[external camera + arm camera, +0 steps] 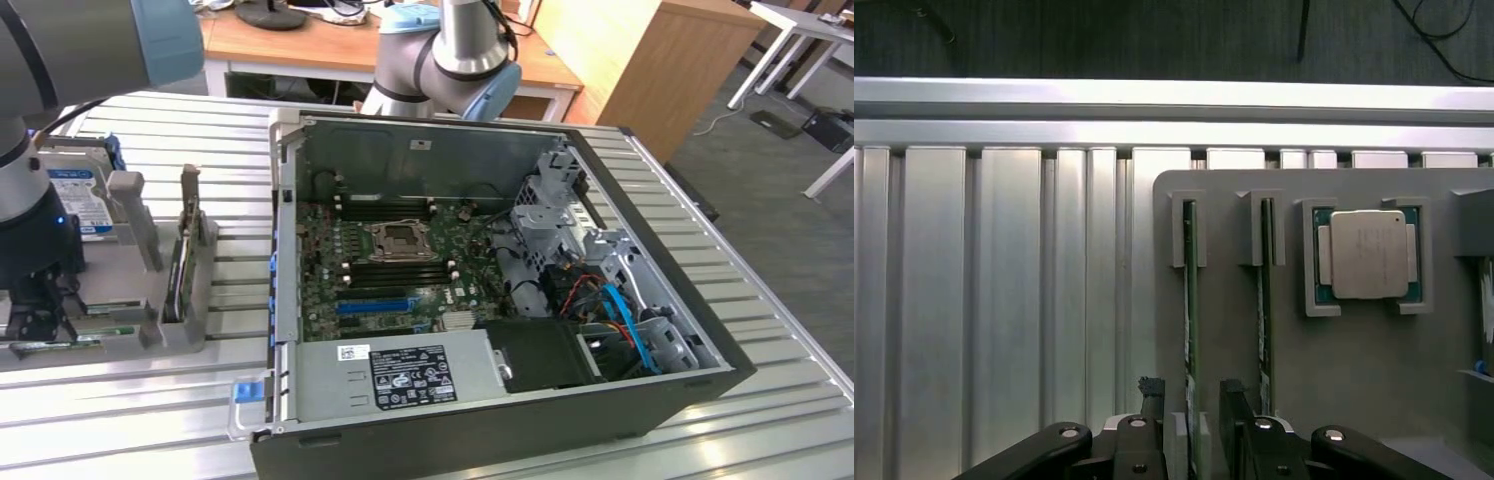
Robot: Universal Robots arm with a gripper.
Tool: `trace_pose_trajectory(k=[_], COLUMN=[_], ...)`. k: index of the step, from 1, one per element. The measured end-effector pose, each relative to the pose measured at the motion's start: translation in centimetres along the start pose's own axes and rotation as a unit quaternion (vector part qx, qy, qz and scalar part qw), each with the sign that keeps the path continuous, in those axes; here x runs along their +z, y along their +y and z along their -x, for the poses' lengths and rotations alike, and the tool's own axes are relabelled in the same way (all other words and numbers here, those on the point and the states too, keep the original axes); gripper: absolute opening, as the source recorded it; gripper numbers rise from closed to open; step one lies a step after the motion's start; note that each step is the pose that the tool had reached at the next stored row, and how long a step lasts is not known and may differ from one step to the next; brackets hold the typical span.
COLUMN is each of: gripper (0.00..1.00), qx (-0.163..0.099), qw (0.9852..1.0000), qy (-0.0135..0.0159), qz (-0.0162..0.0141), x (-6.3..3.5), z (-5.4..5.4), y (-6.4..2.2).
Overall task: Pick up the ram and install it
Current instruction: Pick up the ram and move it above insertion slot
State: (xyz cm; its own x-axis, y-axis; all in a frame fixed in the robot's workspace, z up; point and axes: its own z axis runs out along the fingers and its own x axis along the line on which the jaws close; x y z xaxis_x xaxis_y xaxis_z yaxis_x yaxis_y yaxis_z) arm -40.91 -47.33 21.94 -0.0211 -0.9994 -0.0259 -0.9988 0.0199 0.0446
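Thin green ram [1191,300] edge-up in grey holder [1354,370], end effector [1191,392] spread (straddling it), ribbed metal table [1004,300]

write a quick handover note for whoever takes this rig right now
The hand is open, low over the grey holder, with a finger on either side of one ram stick.
Ram: it stands on edge in its holder slot, with a second stick beside it. The holder sits to the exterior view's left of the open computer case.
Done: hand lined up on the stick, nothing gripped.
Left: grip, lift, install in the board.
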Motion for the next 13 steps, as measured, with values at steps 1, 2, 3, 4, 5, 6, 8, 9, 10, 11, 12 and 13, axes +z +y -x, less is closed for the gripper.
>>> trace_pose_trajectory(k=[1, 2, 3, 4, 5, 6, 8, 9, 10, 11, 12, 13], gripper=[0.36, 0.36, 0.36, 0.36, 0.36, 0.36, 0.36, 0.36, 0.36, 0.36, 0.36, 0.36], qx=[0.000, 0.000, 0.000, 0.000, 0.000, 0.000, 0.000, 0.000, 0.000, 0.000, 0.000, 0.000], qw=[1.0000, 1.0000, 1.0000, 1.0000, 1.0000, 1.0000, 1.0000, 1.0000, 1.0000, 1.0000, 1.0000, 1.0000], qy=[0.0000, -0.0002, -0.0003, -0.0003, -0.0003, -0.0003, -0.0003, -0.0003, -0.0004, -0.0003, -0.0003, -0.0003], qz=[0.0001, 0.0001, 0.0001, 0.0001, 0.0001, 0.0001, 0.0001, 0.0001, 0.0000, 0.0001, 0.0001, 0.0001], x=[0.00, 0.02, 0.03, 0.03, 0.03, 0.04, 0.30, 0.48, 0.66, 0.83, 1.00, 1.16], z=[0.0, 0.0, 0.0, 0.0, 0.0, 0.0, 0.0, 0.0, 0.0, 0.0, 0.0, 0.0], y=[-0.01, -0.02, -0.03, -0.03, -0.02, -0.03, -0.04, -0.05, -0.06, -0.06, -0.07, -0.08])
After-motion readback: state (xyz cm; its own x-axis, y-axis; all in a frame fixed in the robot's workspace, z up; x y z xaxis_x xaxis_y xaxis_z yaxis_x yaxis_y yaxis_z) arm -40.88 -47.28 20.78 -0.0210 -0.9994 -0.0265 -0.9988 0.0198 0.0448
